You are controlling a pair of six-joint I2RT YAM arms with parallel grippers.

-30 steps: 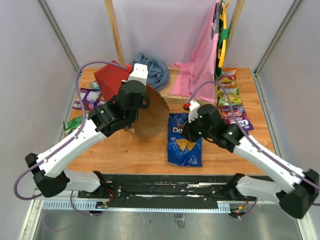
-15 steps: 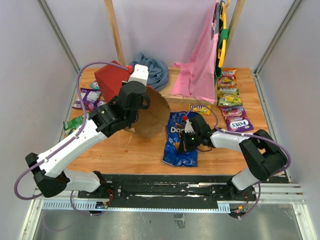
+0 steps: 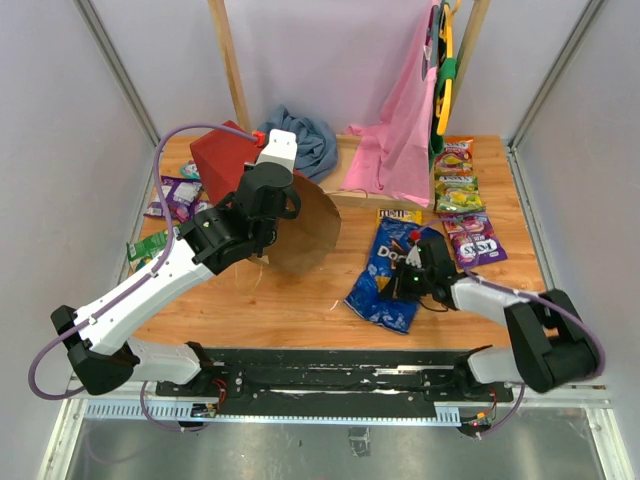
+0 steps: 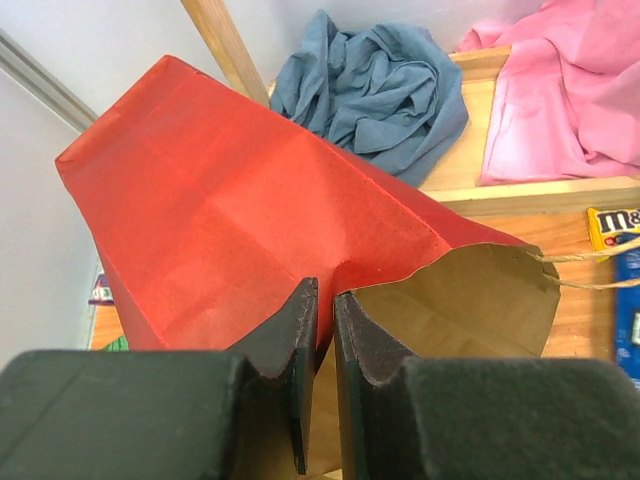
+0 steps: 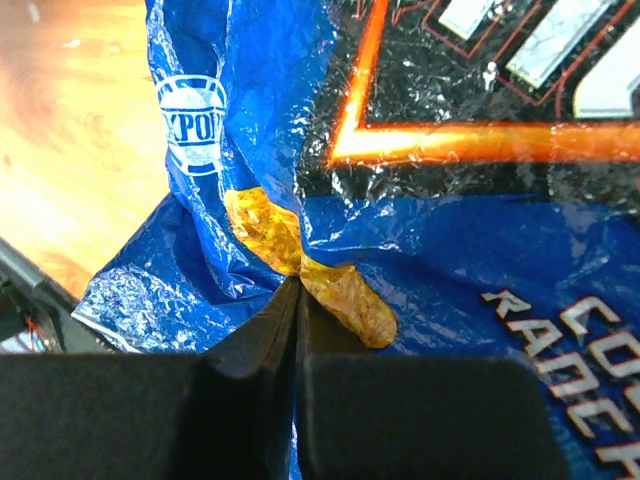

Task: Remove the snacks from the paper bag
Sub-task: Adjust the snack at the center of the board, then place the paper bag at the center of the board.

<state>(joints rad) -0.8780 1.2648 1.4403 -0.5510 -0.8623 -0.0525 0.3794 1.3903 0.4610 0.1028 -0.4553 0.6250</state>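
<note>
The left gripper [image 4: 326,300], jaws narrow, pinches the mouth rim of the red paper bag [image 4: 230,210]; the right gripper [image 5: 298,290] clamps the Doritos bag [image 3: 380,295] near the wooden table's [image 3: 270,300] front edge.

My right gripper [image 5: 298,288], at bottom centre, has its jaws pressed together on a crinkled fold of the blue Doritos bag [image 5: 450,230], which fills most of the frame. The wooden table [image 5: 70,120] shows at upper left.
</note>
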